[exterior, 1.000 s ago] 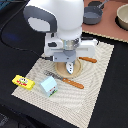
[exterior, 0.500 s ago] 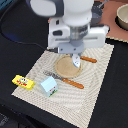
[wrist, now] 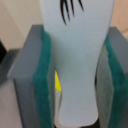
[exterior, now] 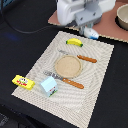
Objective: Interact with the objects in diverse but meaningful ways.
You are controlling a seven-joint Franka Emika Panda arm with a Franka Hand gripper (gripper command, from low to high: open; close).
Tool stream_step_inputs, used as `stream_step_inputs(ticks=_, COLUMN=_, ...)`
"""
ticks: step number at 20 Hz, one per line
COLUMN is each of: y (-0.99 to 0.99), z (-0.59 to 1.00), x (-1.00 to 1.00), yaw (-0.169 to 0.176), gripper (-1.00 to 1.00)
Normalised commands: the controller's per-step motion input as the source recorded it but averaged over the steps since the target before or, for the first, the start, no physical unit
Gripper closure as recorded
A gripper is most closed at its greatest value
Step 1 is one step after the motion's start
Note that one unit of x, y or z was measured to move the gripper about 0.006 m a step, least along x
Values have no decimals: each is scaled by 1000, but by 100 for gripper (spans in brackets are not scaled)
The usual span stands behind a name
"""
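Observation:
My gripper (exterior: 89,30) is shut on a small white bottle (exterior: 92,34) and holds it above the far edge of the placemat, just beyond the yellow banana (exterior: 74,42). In the wrist view the bottle (wrist: 75,55), white with a black mark, sits between the green pads (wrist: 44,85) of the gripper (wrist: 75,75). A sliver of yellow (wrist: 58,82) shows beside it. The yellow packet (exterior: 22,82) and the pale-blue and white milk carton (exterior: 48,86) stand at the near corner on the exterior view's left. The dark grey pot is hidden behind the arm.
A round wooden plate (exterior: 68,66) lies mid-placemat (exterior: 100,95), with an orange-handled knife (exterior: 82,58) beyond it and an orange-handled utensil (exterior: 65,80) in front. A greyish bowl (exterior: 122,17) stands on a brown mat at the back, on the exterior view's right.
The arm has moved from over the plate toward the far edge of the placemat. The plate, utensils and banana now show uncovered.

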Motion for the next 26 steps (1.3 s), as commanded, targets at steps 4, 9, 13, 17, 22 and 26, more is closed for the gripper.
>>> stream_step_inputs(ticks=4, y=367, z=-25, x=-76, yaw=149, gripper=100)
stream_step_inputs(ticks=9, y=524, z=-141, x=-107, yaw=151, gripper=100)
stream_step_inputs(ticks=13, y=556, z=-156, x=-248, yaw=135, gripper=100)
stream_step_inputs(ticks=17, y=762, z=191, x=-65, yaw=62, gripper=100)
stream_step_inputs(ticks=22, y=852, z=127, x=-3, yaw=16, gripper=100)
stream_step_inputs(ticks=26, y=759, z=4, x=0, yaw=9, gripper=100)
